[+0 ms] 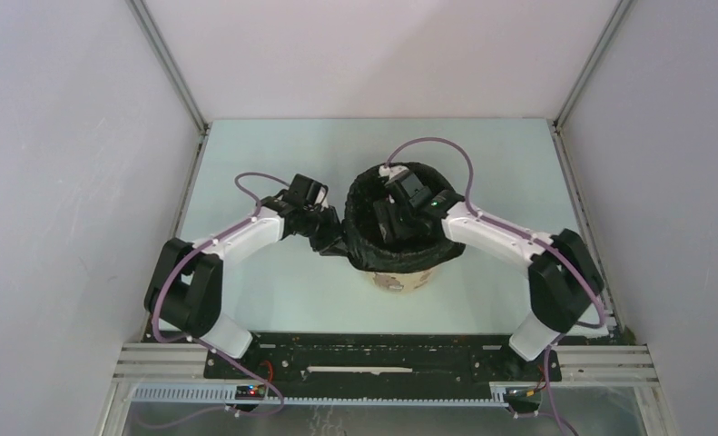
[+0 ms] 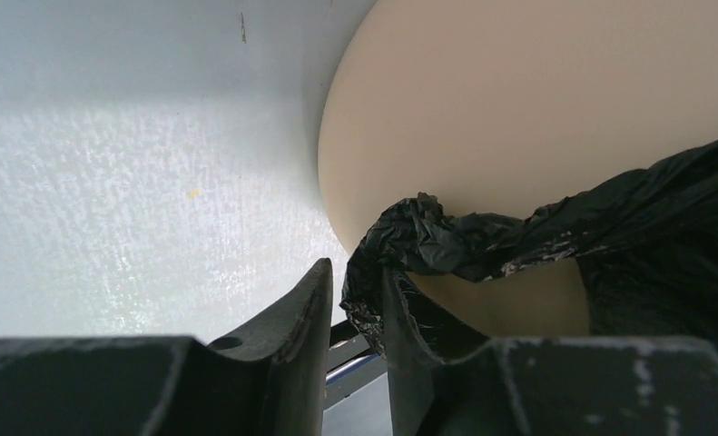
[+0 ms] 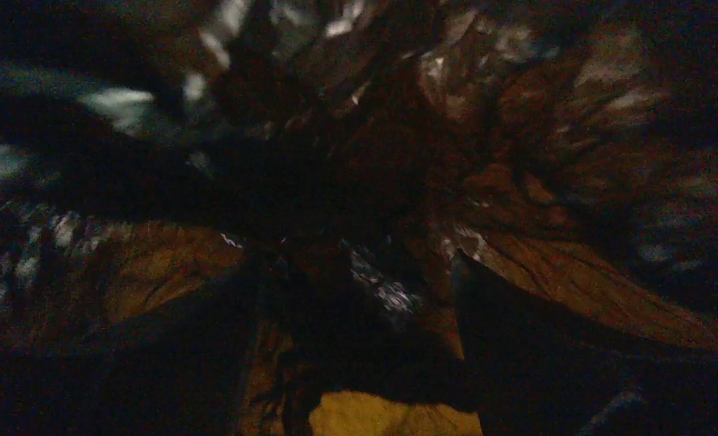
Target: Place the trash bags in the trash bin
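The pale yellow trash bin (image 1: 400, 277) stands mid-table. The black trash bag (image 1: 362, 247) lines it, its edge folded over the rim. My left gripper (image 1: 329, 241) is at the bin's left rim, outside the wall. In the left wrist view the bin wall (image 2: 518, 91) fills the right, and a bunched bag edge (image 2: 482, 241) drapes over my right finger (image 2: 400, 318). The left gripper (image 2: 355, 272) has a narrow gap between its jaws. My right gripper (image 1: 393, 218) reaches down inside the bag. In the dark right wrist view it (image 3: 359, 272) is open, with crinkled film (image 3: 518, 109) all round.
White enclosure walls stand close on the left, right and back of the pale table (image 1: 264, 291). A black rail (image 1: 382, 359) with the arm bases runs along the near edge. A yellow patch of the bin (image 3: 382, 418) shows low in the right wrist view.
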### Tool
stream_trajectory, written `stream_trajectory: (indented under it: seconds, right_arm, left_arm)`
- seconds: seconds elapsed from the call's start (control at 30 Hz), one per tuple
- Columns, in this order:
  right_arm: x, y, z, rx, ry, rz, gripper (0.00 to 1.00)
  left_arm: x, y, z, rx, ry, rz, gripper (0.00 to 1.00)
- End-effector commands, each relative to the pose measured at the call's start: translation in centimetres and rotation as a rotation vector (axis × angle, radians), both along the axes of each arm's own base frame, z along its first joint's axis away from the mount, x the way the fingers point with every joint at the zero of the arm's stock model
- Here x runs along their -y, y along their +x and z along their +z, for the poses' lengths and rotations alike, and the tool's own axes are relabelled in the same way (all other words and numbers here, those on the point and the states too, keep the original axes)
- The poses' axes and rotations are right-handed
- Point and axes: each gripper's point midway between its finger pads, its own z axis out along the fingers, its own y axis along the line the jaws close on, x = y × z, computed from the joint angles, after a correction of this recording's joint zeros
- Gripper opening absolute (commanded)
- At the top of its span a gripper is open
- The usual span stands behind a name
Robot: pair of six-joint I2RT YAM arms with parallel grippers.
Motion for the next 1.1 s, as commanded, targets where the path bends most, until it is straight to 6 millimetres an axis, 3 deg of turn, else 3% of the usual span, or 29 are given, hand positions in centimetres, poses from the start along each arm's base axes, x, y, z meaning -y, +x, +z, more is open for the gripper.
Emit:
stream_trajectory:
  seconds: [0.0, 0.17, 0.23, 0.4, 0.53, 0.73, 0.93, 1.03, 1.07]
  right_arm:
    - [-0.8, 1.4, -2.4, -0.016, 0.016, -0.035, 0.83]
    - [0.7, 3.2, -2.6, 0.039, -0.034, -0.105, 0.86]
    - [1.0, 3.3, -1.3, 0.052, -0.046, -0.098, 0.87]
    - [0.1, 1.8, 6.2, 0.086, 0.079, -0.036, 0.93]
    - [2.2, -0.1, 11.6, 0.119, 0.149, -0.075, 0.99]
    - [6.4, -1.5, 17.8, 0.171, 0.22, -0.149, 1.0]
    - [10.3, -4.4, 24.7, 0.302, 0.265, -0.217, 1.0]
    - [12.0, -6.4, 26.6, 0.341, 0.309, -0.253, 1.0]
    - [12.5, -7.0, 26.8, 0.348, 0.321, -0.267, 1.0]
  left_arm:
    - [1.4, 0.8, 2.0, 0.053, -0.052, -0.053, 0.32]
    - [1.7, 0.7, 1.9, 0.041, -0.069, -0.056, 0.32]
    - [2.1, 0.7, 1.9, 0.039, -0.086, -0.055, 0.33]
    - [3.5, 1.7, 2.2, 0.032, -0.152, -0.039, 0.35]
    - [5.5, 3.2, 3.1, 0.026, -0.24, -0.023, 0.35]
    - [8.7, 6.1, 4.4, 0.025, -0.298, -0.015, 0.35]
    - [15.2, 10.3, 7.3, 0.019, -0.469, 0.085, 0.4]
    - [20.5, 13.1, 9.3, 0.038, -0.558, 0.114, 0.42]
    - [22.9, 14.0, 11.6, 0.067, -0.612, 0.096, 0.43]
